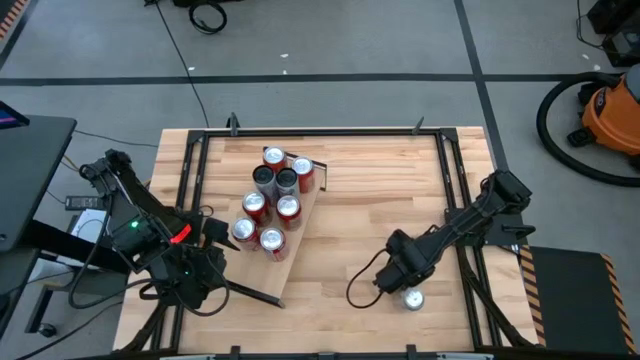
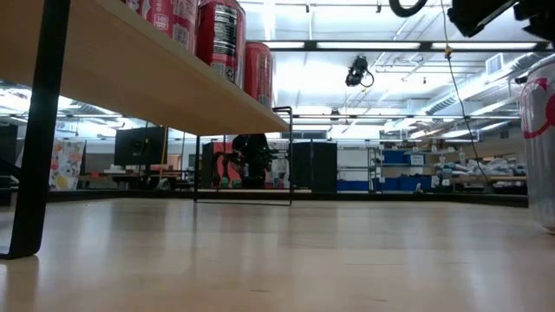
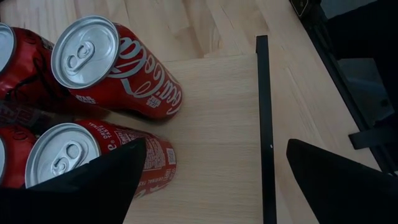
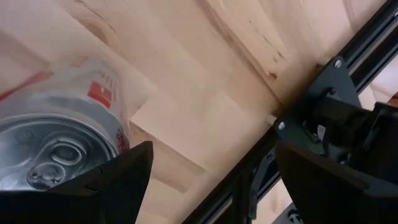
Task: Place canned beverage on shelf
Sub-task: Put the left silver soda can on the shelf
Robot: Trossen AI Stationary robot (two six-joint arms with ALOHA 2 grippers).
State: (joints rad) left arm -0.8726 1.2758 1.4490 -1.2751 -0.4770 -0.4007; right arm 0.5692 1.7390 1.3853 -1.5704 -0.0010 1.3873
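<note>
table (image 1: 360, 210): shelf (image 1: 296, 232), silver can (image 1: 413, 298) | shelf: eight cans (image 1: 288, 208)

Red cylindrical metal cans with silver tops (image 1: 274, 240) and white script lettering stand on the pale wood plank shelf (image 1: 300, 222), beside two darker grey cans (image 1: 264, 180). Beyond that shelf's thin black end bar (image 3: 263, 124), a silver can with red markings (image 4: 56, 137).

Eight cans (image 1: 273, 183), one shelf (image 1: 296, 232)

Grey concrete floor (image 1: 330, 40) with dark seams surrounds the counter, an orange shop vacuum (image 1: 612, 110) stands far right, and long ceiling strip lights (image 2: 381, 45) glow above distant blue shelving (image 2: 408, 170).
</note>
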